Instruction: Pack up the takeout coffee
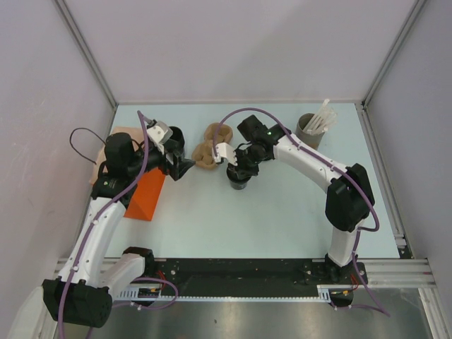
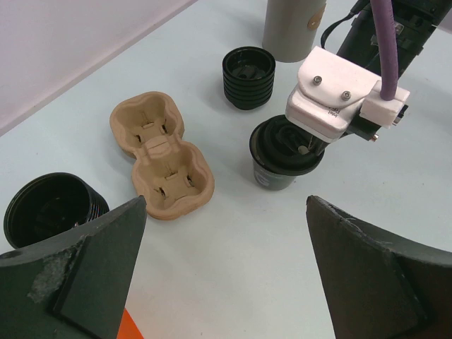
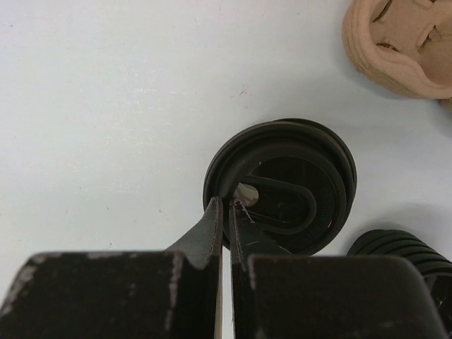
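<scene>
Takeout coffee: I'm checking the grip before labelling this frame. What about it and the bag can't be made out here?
Top view: the right gripper covers most of the takeout coffee.
Right wrist view: the shut fingertips hide the lid rim under them, so a pinch can't be confirmed.
Left wrist view: the gripper's white housing hides the lid's far side.
Top view: the left arm covers part of the orange bag.

The takeout coffee (image 1: 239, 182) stands on the worktop (image 1: 282, 219) directly under the right pincer (image 3: 224, 212), whose tips sit at its lid's rim. The cup carrier (image 2: 161, 157) lies left of that pincer and ahead of the left pincer (image 2: 226, 205). One lid stack (image 2: 248, 76) sits beyond the coffee, with the stick cylinder (image 2: 291, 28) behind it. A second lid stack (image 2: 49, 208) lies beside the left pincer's left finger. The paper bag (image 1: 145, 194) lies behind the left pincer.
</scene>
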You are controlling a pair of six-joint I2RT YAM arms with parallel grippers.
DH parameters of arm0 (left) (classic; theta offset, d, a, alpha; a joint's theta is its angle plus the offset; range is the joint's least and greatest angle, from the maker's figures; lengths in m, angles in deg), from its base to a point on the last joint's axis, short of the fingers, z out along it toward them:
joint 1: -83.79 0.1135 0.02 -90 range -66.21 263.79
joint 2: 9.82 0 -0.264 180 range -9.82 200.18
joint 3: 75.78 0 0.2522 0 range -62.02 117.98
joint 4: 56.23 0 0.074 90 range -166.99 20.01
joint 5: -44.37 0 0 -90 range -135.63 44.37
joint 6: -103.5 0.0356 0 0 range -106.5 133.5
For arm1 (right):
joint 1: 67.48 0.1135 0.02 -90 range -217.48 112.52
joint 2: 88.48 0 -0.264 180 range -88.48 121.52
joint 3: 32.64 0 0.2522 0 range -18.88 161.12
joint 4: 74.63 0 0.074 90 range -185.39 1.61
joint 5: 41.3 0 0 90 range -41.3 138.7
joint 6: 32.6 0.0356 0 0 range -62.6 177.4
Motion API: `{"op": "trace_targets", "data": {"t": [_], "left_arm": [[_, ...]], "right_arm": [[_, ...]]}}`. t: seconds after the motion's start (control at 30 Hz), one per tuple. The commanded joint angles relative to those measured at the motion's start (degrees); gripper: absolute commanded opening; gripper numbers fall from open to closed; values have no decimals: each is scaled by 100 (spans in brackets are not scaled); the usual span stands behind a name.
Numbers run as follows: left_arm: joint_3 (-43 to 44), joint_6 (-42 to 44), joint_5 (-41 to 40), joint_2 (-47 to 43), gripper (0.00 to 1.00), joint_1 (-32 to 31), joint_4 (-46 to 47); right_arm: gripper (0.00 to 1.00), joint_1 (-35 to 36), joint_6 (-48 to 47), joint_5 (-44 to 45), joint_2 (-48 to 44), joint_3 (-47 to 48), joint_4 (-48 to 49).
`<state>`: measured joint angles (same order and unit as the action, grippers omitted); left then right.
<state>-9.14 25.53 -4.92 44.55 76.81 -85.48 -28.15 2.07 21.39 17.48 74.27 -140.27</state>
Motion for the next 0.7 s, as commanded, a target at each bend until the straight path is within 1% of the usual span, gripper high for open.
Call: {"op": "trace_targets", "data": {"t": [0.0,0.47,0.53,0.57,0.67], "left_arm": [[-24,10,69,-5,100,48,195],[-15,10,60,-5,100,48,195],[-6,18,69,3,100,48,186],[-6,10,69,12,100,48,186],[-6,1,69,4,100,48,177]], "right_arm": [[0,57,84,-64,31,248,99],[0,75,119,94,180,257,204],[2,75,137,112,198,257,204],[4,75,137,129,189,257,213],[5,75,145,182,180,283,213]]}}
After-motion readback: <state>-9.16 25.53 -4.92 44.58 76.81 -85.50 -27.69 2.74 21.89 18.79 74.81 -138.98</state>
